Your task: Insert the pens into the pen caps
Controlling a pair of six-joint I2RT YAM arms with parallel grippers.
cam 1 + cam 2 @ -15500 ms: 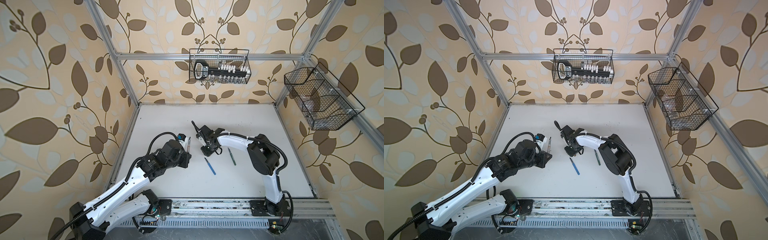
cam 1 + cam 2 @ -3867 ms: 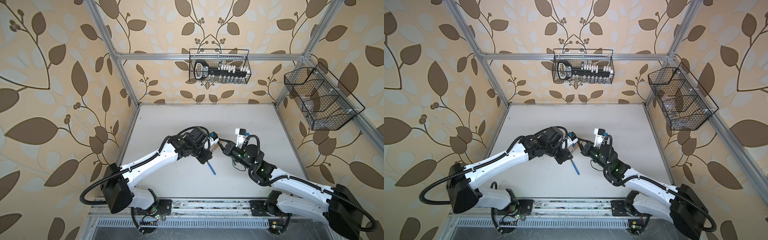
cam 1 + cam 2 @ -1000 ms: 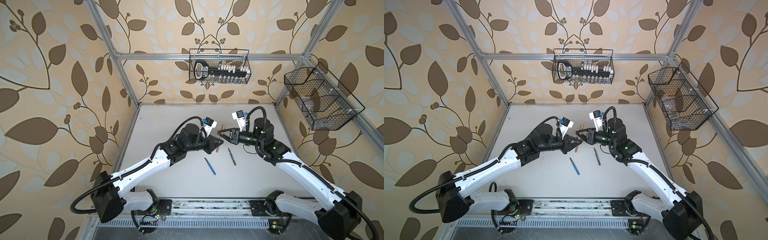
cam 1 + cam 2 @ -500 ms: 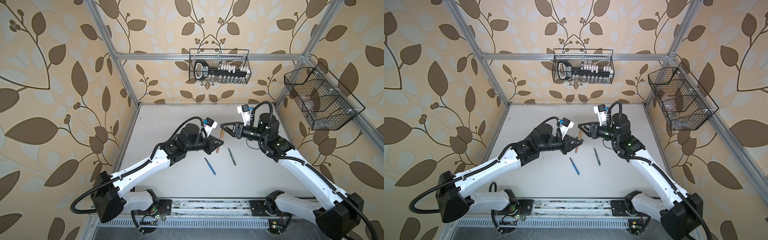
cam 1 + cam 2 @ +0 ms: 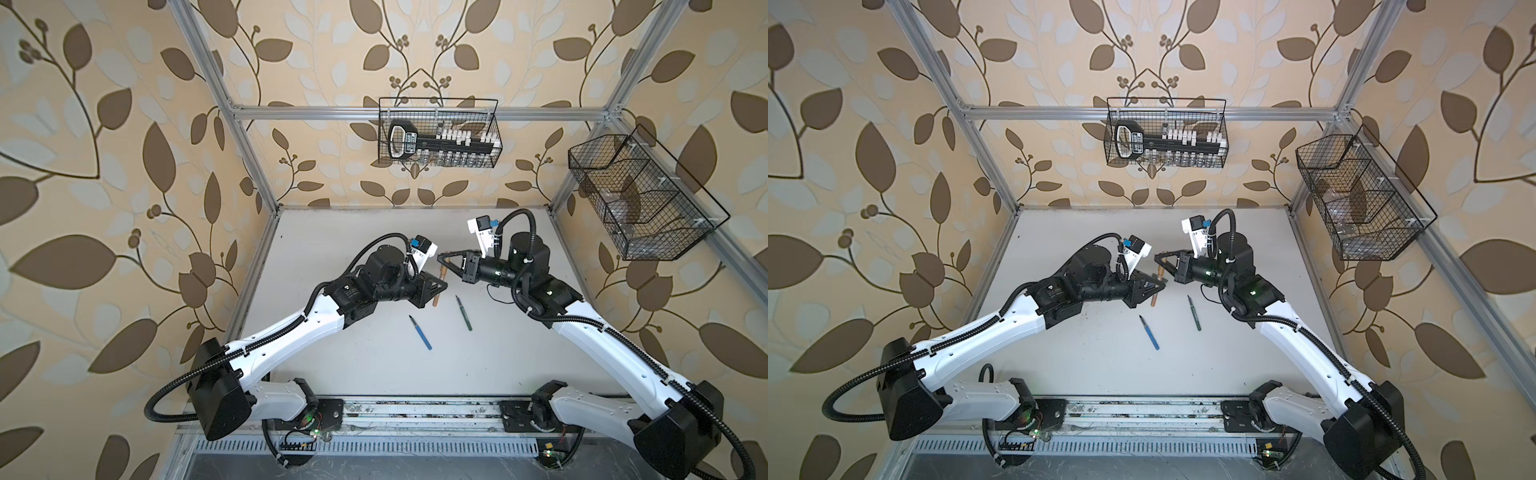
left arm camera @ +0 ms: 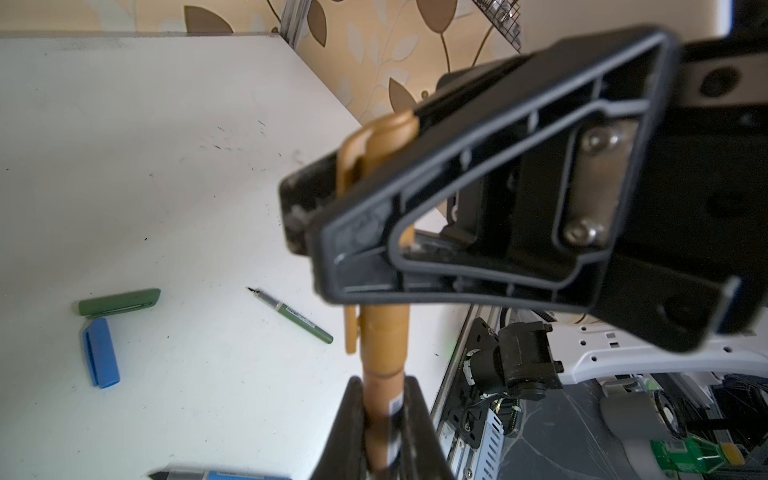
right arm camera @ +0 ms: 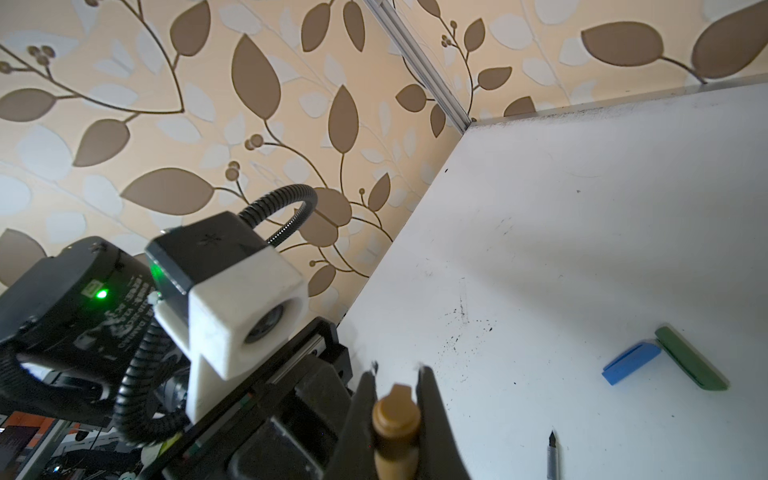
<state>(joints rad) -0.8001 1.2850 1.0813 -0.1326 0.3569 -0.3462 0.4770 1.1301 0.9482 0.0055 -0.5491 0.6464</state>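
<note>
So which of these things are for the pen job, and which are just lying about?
For the job: orange pen, orange cap, blue pen, green pen, blue cap, green cap.
Just about: back basket, side basket.

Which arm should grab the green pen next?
Likely right. The green pen lies nearer the right arm, and the blue pen nearer the left arm. The right claw must first release the orange cap.
</note>
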